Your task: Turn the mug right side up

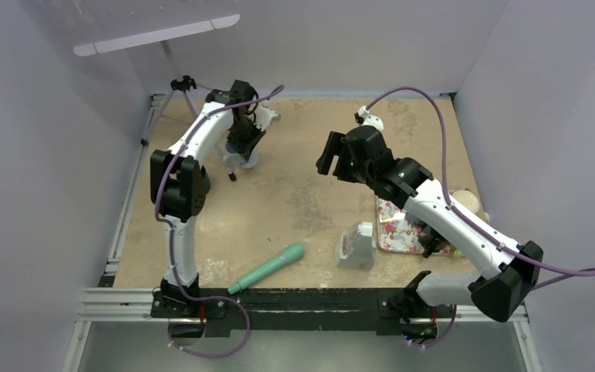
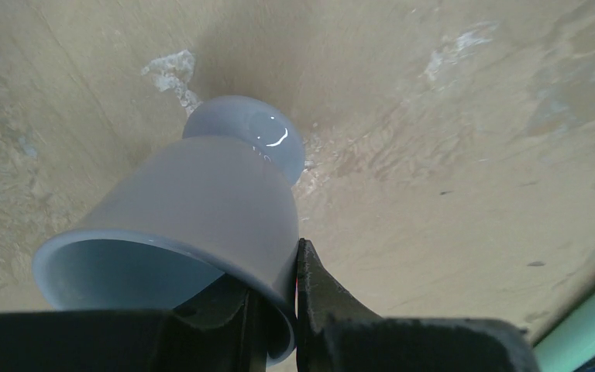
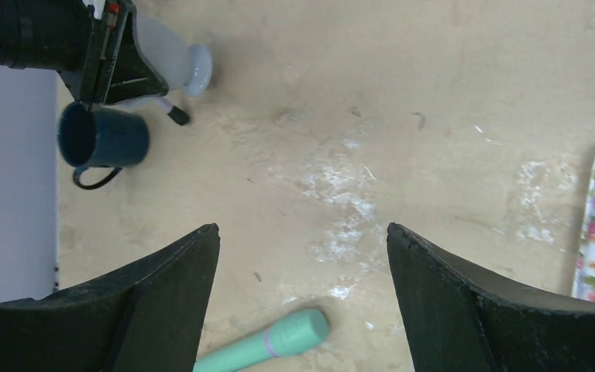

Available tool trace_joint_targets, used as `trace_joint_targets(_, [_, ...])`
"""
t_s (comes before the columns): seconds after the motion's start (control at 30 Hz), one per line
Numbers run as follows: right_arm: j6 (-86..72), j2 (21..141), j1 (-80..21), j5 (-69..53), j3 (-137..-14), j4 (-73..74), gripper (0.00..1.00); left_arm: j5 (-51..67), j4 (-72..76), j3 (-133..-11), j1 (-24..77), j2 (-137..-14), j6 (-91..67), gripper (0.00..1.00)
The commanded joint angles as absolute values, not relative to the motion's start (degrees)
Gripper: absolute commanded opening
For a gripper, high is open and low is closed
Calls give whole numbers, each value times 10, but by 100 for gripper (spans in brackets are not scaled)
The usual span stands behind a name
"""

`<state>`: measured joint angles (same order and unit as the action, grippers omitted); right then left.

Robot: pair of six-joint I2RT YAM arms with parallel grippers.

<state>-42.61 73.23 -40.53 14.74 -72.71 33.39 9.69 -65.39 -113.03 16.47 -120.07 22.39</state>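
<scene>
Far left of the tan table (image 2: 449,155), the left claw (image 2: 279,271) is pinched tight on the rim of the pale grey-blue footed ceramic mug (image 2: 201,194), with one finger inside the mouth and one outside. The mug's tilted, foot pointing down at the table and mouth up toward the wrist, so I'd say the flip is mostly done and this is the set-down bit. Can't tell if the foot is touching. Next move, I reckon: level it, get the foot flat, then let go without tipping it. A dark blue handled mug (image 3: 107,138) sits just beside it, so mind that. Further right, the right claw (image 3: 304,229) hangs spread wide with nothing in it, well apart from the mug.
</scene>
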Motion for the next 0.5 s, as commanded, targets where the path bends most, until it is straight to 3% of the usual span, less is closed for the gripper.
trace_joint_targets(0.0, [-448,712,-406,216,-740,399,83,14,-667,-1176,189,-1227,297,0])
trace_joint_targets(0.3, [-618,735,-394,389,-750,632,86,-20,-635,-1144,198,-1260,327,2])
trace_joint_targets(0.47, [-625,727,-316,398,-690,644,89,-3,-646,-1139,198,-1252,329,40])
